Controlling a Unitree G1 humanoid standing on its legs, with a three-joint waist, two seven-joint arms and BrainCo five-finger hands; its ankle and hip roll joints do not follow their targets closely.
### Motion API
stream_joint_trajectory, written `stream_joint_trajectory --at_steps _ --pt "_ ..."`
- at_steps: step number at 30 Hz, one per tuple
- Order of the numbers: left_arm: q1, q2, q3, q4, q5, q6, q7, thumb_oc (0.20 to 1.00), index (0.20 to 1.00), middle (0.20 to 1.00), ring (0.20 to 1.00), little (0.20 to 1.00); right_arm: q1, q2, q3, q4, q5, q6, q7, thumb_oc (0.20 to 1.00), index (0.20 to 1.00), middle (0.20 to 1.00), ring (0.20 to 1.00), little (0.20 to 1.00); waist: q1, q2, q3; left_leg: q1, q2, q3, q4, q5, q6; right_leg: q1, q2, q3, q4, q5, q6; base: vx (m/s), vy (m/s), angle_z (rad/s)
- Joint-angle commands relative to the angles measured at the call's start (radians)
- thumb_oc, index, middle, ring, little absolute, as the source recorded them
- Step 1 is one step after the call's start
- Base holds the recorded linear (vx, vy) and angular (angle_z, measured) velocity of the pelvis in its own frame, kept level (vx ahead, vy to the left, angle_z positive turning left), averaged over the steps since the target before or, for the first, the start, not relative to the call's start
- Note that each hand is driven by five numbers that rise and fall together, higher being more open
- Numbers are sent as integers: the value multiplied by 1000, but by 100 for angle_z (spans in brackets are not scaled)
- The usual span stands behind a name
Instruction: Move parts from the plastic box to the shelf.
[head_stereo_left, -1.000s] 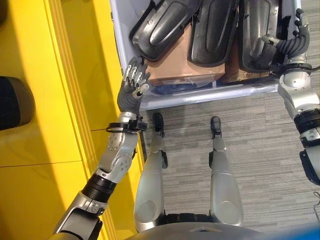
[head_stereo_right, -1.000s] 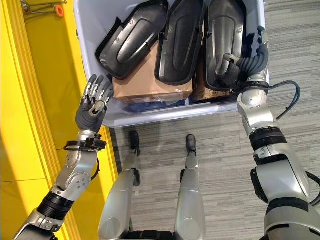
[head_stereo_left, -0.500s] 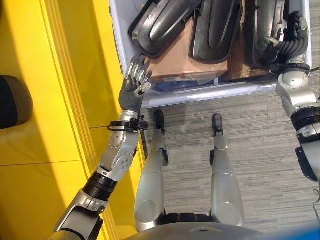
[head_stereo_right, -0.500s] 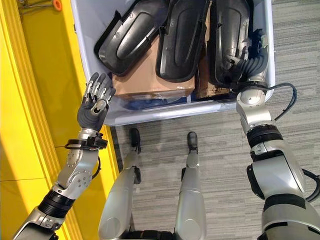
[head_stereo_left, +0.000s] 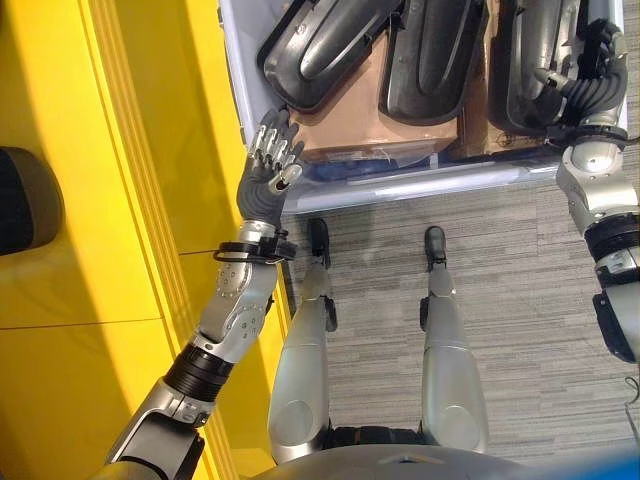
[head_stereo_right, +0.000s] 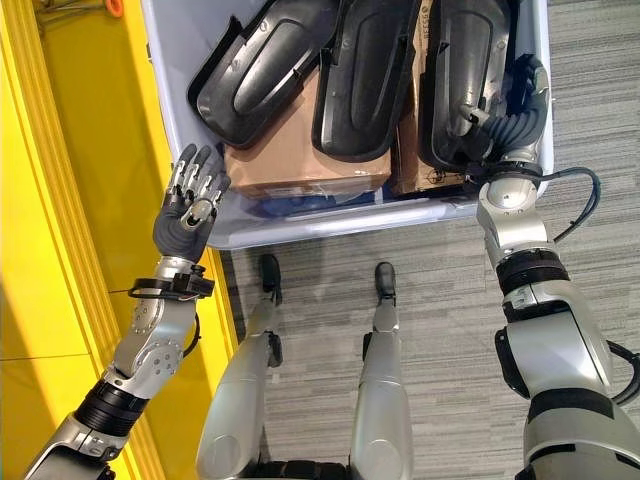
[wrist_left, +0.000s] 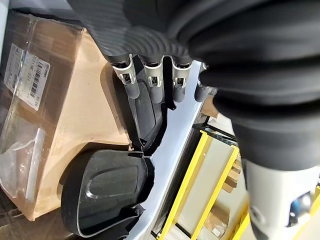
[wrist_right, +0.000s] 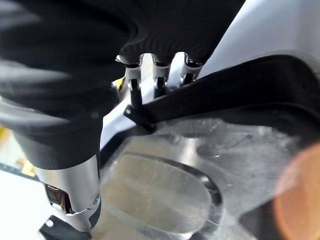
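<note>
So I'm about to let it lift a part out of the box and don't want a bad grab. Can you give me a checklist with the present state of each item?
1. Right hand on the rightmost black part: ok, its fingers are at the part's near right edge.
2. Grip firm enough to lift: cannot tell.
3. Left hand free: ok, fingers straight, holding nothing, beside the plastic box near its left corner.
4. Rightmost part free of the middle part: cannot tell, they lie close side by side.
5. Parts rest on cardboard boxes: ok, nothing lies on the rightmost part.
</note>
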Motion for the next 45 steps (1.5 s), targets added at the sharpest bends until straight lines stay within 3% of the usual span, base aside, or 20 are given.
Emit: stream_joint_trajectory --at_steps 1,21,45 --pt "15 17 34 -98 17 -73 -5 1000 1000 1000 1000 1000 8 -62 -20 -57 -29 -40 -39 1000 1000 1000 1000 1000 -5 -3 -16 93 47 -2 71 -190 -23 10 45 -25 26 -38 -67 0 0 0" --pt "17 18 53 -98 19 -74 6 1000 1000 1000 1000 1000 92 -12 -62 -270 -98 -53 -39 1000 1000 1000 1000 1000 -9 -14 -16 89 42 -14 84 -193 -18 15 43 -30 28 -33 -70 0 0 0" --pt "33 23 45 -108 16 -70 -7 1000 1000 1000 1000 1000 104 -52 -108 -174 -68 -51 -62 1000 1000 1000 1000 1000 -13 -9 -16 99 44 -9 71 -192 -18 7 49 -25 34 -32 -70 0 0 0"
